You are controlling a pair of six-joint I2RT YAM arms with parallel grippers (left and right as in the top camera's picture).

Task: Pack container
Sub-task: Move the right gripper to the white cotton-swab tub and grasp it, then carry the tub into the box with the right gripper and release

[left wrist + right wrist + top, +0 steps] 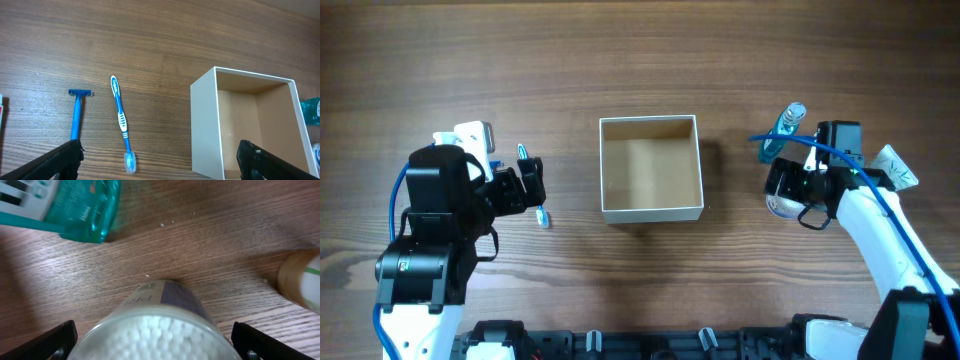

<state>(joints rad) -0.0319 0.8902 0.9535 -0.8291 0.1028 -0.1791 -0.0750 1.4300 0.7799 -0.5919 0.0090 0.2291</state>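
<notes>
Clear round jar of white cotton swabs (160,300) flanked by parted fingers of right gripper (152,335), no squeeze evident. Left gripper (160,150) spread wide, empty, near blue toothbrush (120,120) and blue razor (76,117). Square white cardboard container (652,211) mid-table, empty. Judgement: packing not begun, all items left.

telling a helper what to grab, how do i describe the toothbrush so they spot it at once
Find the square white-walled container at the centre; on the robot's left of it two slim blue things lie side by side. The toothbrush is the one nearer the container, blue with white stripes; the razor is plain blue with a T-shaped head.
</notes>
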